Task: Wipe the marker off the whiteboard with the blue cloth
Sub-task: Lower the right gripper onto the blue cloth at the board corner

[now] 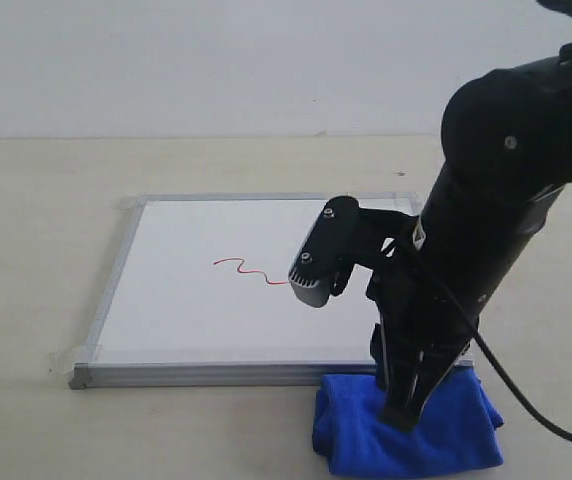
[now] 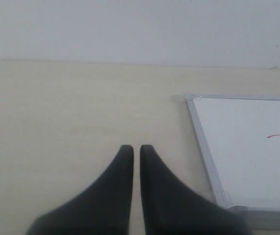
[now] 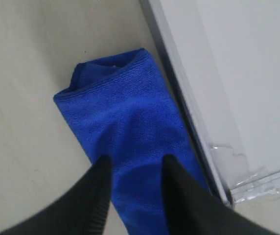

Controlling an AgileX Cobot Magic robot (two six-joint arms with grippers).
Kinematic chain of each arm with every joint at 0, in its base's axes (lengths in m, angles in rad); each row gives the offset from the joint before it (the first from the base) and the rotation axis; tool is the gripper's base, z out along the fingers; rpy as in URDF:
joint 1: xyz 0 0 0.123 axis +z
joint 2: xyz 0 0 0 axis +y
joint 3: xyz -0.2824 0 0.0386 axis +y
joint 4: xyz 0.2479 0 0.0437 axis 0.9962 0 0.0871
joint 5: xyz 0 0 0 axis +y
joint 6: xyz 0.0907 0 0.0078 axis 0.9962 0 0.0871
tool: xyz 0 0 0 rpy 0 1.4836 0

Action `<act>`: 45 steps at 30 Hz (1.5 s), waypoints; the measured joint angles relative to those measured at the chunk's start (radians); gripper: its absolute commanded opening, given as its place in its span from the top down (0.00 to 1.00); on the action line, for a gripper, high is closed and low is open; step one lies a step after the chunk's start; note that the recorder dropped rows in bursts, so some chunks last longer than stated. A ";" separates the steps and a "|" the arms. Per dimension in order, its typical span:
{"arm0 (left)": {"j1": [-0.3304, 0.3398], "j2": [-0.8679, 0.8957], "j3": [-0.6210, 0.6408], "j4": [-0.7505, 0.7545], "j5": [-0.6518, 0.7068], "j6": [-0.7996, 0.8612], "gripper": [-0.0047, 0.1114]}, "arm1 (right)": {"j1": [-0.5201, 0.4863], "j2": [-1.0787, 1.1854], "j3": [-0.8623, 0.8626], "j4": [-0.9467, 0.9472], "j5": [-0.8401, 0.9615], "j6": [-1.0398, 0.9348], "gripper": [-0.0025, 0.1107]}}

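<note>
In the exterior view, the right gripper is hovering above the blue cloth, which is lying on the table against the near edge of the whiteboard, by its right corner. The marker is sitting near the board's middle, so from the cloth it is lying away from the camera and to the left, well apart. Its squiggle is running roughly left to right.

In the left wrist view, the left gripper is hovering over bare table with its fingers all but touching and nothing between them. It is resting off the board's side, and the red line's end is showing far across.

In the right wrist view, the jaws are standing parted, above the cloth and not yet clenched on it. The cloth's long axis is running alongside the board's frame. The right arm is plainly the nearer one. My judgement: it needs to pinch, lift, then carry the cloth diagonally onto the board.
</note>
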 measured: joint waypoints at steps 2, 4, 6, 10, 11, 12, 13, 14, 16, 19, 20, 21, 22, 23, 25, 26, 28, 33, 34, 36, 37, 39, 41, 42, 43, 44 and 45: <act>0.000 0.000 0.000 0.000 0.000 0.000 0.92 | 0.000 0.014 0.000 0.002 0.003 0.026 0.48; 0.000 0.000 0.000 0.000 0.000 0.000 0.92 | 0.000 0.030 0.000 0.009 0.005 0.048 0.49; 0.000 0.000 0.000 0.000 0.000 0.000 0.92 | 0.000 0.045 0.000 0.009 0.005 0.064 0.49; 0.000 0.000 0.000 0.000 0.000 0.000 0.92 | 0.000 0.070 0.000 0.011 0.005 0.087 0.49; 0.000 0.000 0.000 0.000 0.000 0.000 0.92 | 0.000 0.076 0.000 0.013 0.003 0.094 0.49; 0.000 0.000 0.000 0.000 0.000 0.000 0.92 | 0.000 0.083 0.000 0.013 0.003 0.103 0.49; 0.000 0.000 0.000 0.000 0.000 0.000 0.92 | 0.000 0.091 0.000 0.013 0.003 0.108 0.49; 0.000 0.000 0.000 0.000 0.000 0.000 0.92 | 0.000 0.100 0.000 0.013 0.003 0.111 0.49; 0.000 0.000 0.000 0.000 0.000 0.000 0.92 | 0.000 0.116 0.000 0.013 0.003 0.115 0.49; 0.000 0.000 0.000 0.000 0.000 0.000 0.92 | 0.000 0.140 0.000 0.013 0.003 0.115 0.49; 0.000 0.000 0.000 0.000 0.000 0.000 0.92 | 0.000 0.148 0.000 0.013 0.003 0.115 0.49; 0.000 0.000 0.000 0.000 0.000 0.000 0.92 | 0.000 0.156 0.000 0.014 0.003 0.115 0.49; 0.000 0.000 0.000 0.000 0.000 0.000 0.92 | 0.000 0.166 0.000 0.014 0.001 0.115 0.49; 0.000 0.000 0.000 0.000 0.000 0.000 0.92 | 0.000 0.174 0.000 0.014 -0.001 0.115 0.49; 0.000 0.000 0.000 0.000 0.000 0.000 0.92 | 0.000 0.195 0.000 0.014 -0.005 0.115 0.49; 0.000 0.000 0.000 0.000 0.000 0.000 0.92 | 0.000 0.205 0.000 0.014 -0.008 0.115 0.49; 0.000 0.000 0.000 0.000 0.000 0.000 0.92 | 0.000 0.220 0.000 0.014 -0.010 0.116 0.49; 0.000 0.000 0.000 0.000 0.000 0.000 0.92 | 0.000 0.257 -0.005 0.014 -0.026 0.133 0.31; 0.000 0.000 0.000 0.000 0.000 0.000 0.92 | 0.000 0.259 -0.005 0.018 -0.026 0.150 0.31; 0.000 0.000 0.000 0.000 0.000 0.000 0.92 | 0.001 0.259 -0.005 0.033 -0.023 0.168 0.35; 0.000 0.000 0.000 0.000 0.000 0.000 0.92 | 0.001 0.259 -0.005 0.033 -0.023 0.170 0.38; 0.000 0.000 0.000 0.000 0.000 0.000 0.92 | 0.001 0.259 -0.007 0.031 -0.025 0.177 0.42; 0.000 0.000 0.000 0.000 0.000 0.000 0.92 | 0.001 0.259 -0.007 0.028 -0.030 0.182 0.42; 0.000 0.000 0.000 0.000 0.000 0.000 0.92 | 0.001 0.259 -0.007 0.026 -0.031 0.183 0.40; 0.000 0.000 0.000 0.000 0.000 0.000 0.92 | 0.001 0.259 -0.007 0.024 -0.031 0.188 0.39; 0.000 0.000 0.000 0.000 0.000 0.000 0.92 | 0.001 0.259 -0.007 0.023 -0.033 0.194 0.38; 0.000 0.000 0.000 0.000 0.000 0.000 0.92 | 0.001 0.259 -0.007 0.023 -0.034 0.207 0.37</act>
